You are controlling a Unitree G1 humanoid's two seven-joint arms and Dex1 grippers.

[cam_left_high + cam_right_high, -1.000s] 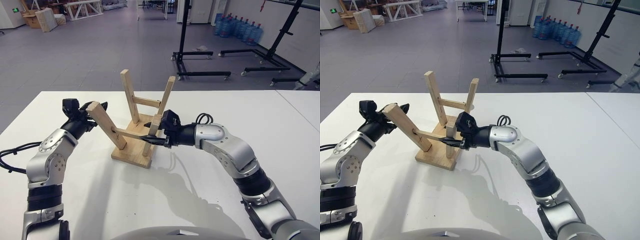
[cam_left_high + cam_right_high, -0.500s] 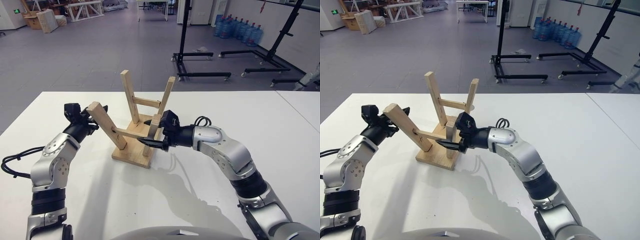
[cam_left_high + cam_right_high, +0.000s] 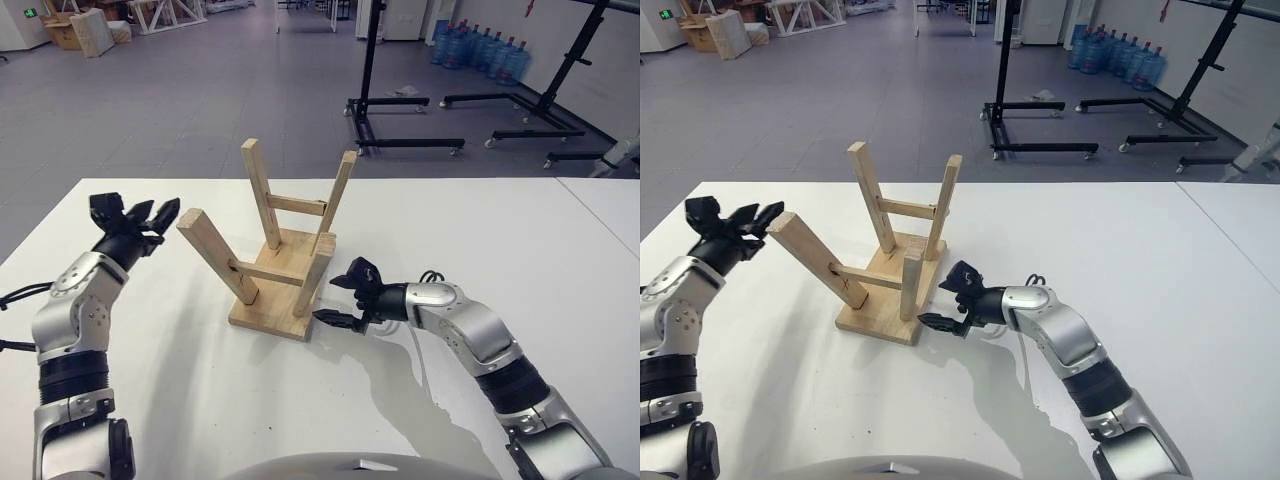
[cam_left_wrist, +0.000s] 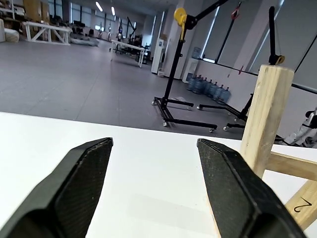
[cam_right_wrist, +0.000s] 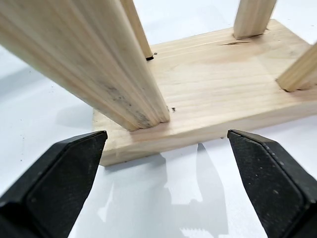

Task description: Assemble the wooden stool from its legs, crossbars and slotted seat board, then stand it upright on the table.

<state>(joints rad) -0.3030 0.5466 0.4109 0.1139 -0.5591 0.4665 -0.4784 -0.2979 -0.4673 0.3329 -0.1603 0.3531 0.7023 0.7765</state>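
Stool [image 3: 280, 265] sits inverted on the white table [image 3: 500, 230]: seat board [image 3: 268, 316] flat on the surface, four legs pointing up. The rear legs [image 3: 260, 190] splay apart, tied by the rear crossbar [image 3: 297, 206]. In front, the leaning leg [image 3: 215, 255] tips strongly toward the robot's left. The front crossbar [image 3: 272, 270] joins it to the front right leg [image 3: 317, 282], which stands close to upright.

Left gripper [image 3: 145, 212] hovers just beside the top end of the leaning leg, apart from it, fingers partly open and holding nothing. Right gripper [image 3: 328, 300] is low over the table at the seat board's near right corner, not touching. Its fingers are wide, with the board edge framed between them in the right wrist view.

Judgement: all parts appear to be in place, so the assembly step looks finished or nearly so. I cannot tell whether the leaning leg is fully seated in its slot. The step in hand seems to be the change from fitting to turning over.

The next move calls for a firm hold on both sides, likely a leg on the left and the board edge on the right. The whole frame then has to rotate together so that no joint pulls loose.
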